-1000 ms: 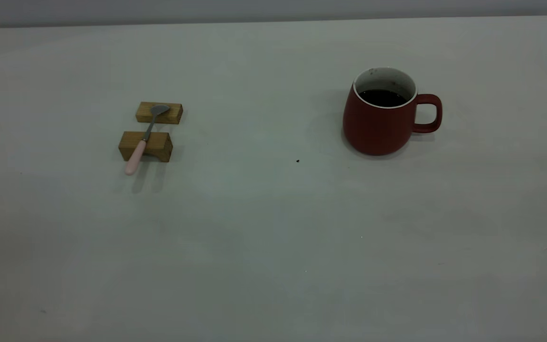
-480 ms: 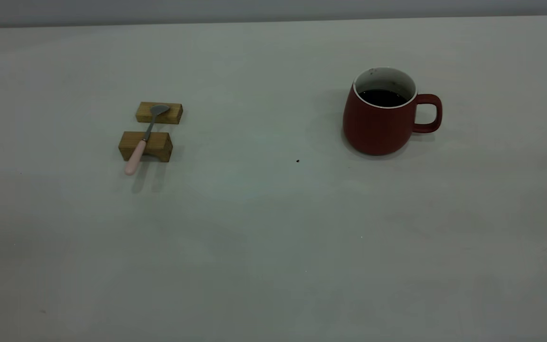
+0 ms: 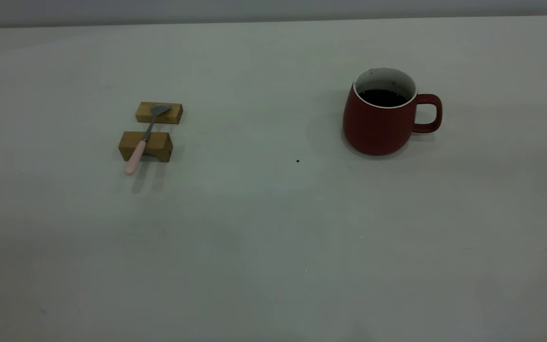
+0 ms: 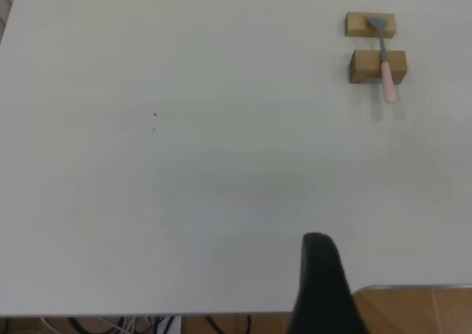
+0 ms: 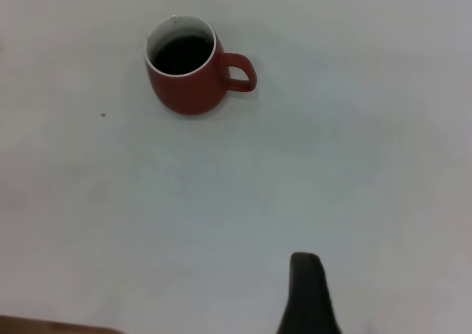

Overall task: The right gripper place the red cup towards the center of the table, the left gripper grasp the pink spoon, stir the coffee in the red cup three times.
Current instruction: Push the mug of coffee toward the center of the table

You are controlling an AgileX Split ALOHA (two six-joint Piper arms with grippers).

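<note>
Nothing is gripped yet; you are at the first step. Your right gripper (image 5: pixel 307 293) hangs well short of the red cup (image 3: pixel 381 114), standing right of centre on the table (image 3: pixel 264 228), handle outward; bring it to that handle. I cannot tell either gripper's finger spread. Count one cup, one pink spoon (image 3: pixel 143 138), two wooden blocks (image 3: pixel 152 131) beneath it.

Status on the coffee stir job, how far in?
Nothing done. Red cup with coffee sits right of center; pink spoon rests across two wooden blocks. Neither gripper touches anything; one finger of each shows at the table edge. Left: move, grasp, stir.
</note>
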